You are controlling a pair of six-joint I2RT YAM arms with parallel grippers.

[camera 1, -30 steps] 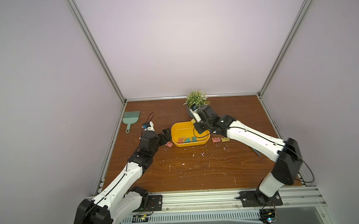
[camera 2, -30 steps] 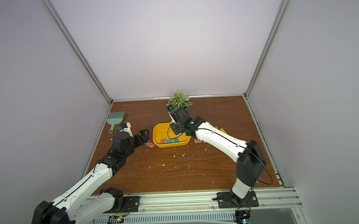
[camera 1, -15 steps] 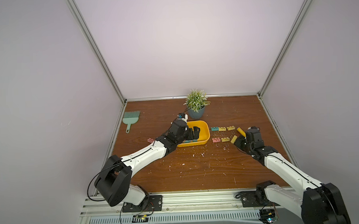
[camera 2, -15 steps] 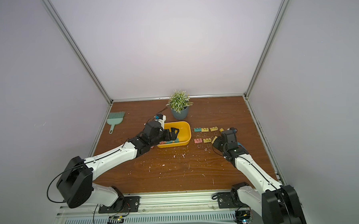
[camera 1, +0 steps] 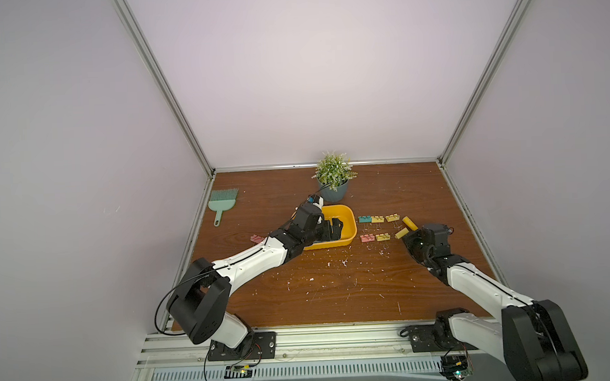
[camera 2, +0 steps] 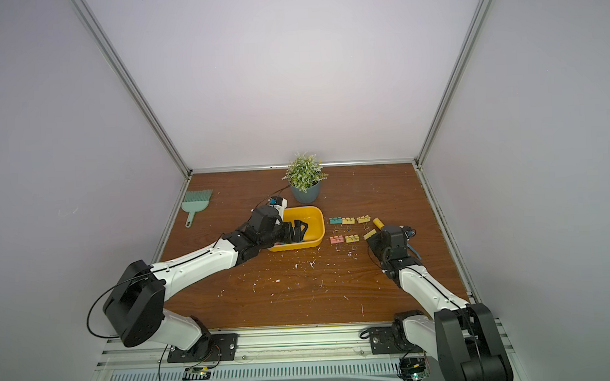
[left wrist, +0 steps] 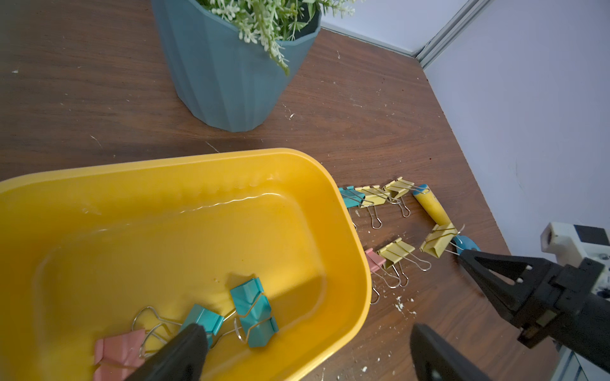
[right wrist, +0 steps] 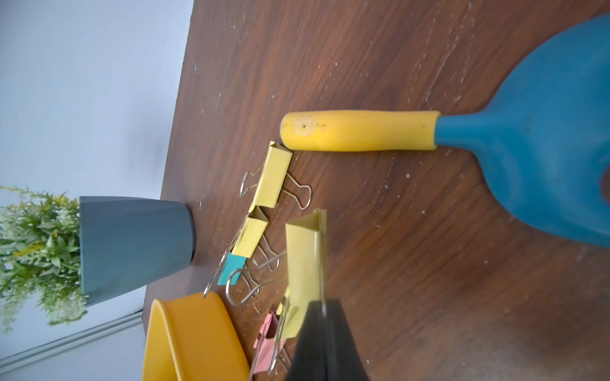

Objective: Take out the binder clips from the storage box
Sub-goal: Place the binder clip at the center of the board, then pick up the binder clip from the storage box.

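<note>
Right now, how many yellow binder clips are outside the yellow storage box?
4: two yellow binder clips in the far row, a third clip in the near row, and a fourth clip pinched in the right gripper. Others may be hidden.

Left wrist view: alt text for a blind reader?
The open left gripper straddles the rim of a yellow storage box holding two teal binder clips and a pink clip. Beyond it, loose clips lie on the wooden table near a plant pot; the right gripper holds a yellow clip.
</note>
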